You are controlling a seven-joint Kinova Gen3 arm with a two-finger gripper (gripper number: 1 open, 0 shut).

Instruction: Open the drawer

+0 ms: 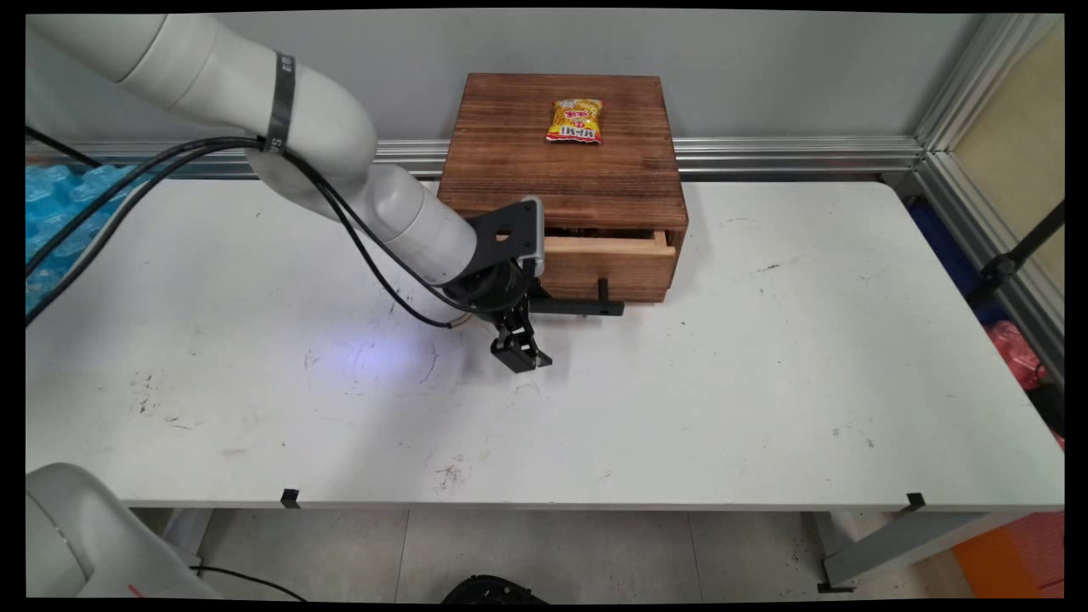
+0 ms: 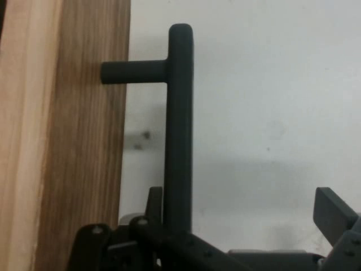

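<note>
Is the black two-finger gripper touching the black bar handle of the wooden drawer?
Cannot tell. In the hand view the handle runs down beside one finger of the gripper; neither contact nor gap shows plainly.

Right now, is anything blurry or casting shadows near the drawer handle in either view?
Hand view: the black handle is sharp and casts a soft shadow on the white table; the wooden drawer front looks slightly soft. Main view: the end effector leaves a faint shadow on the table.
</note>
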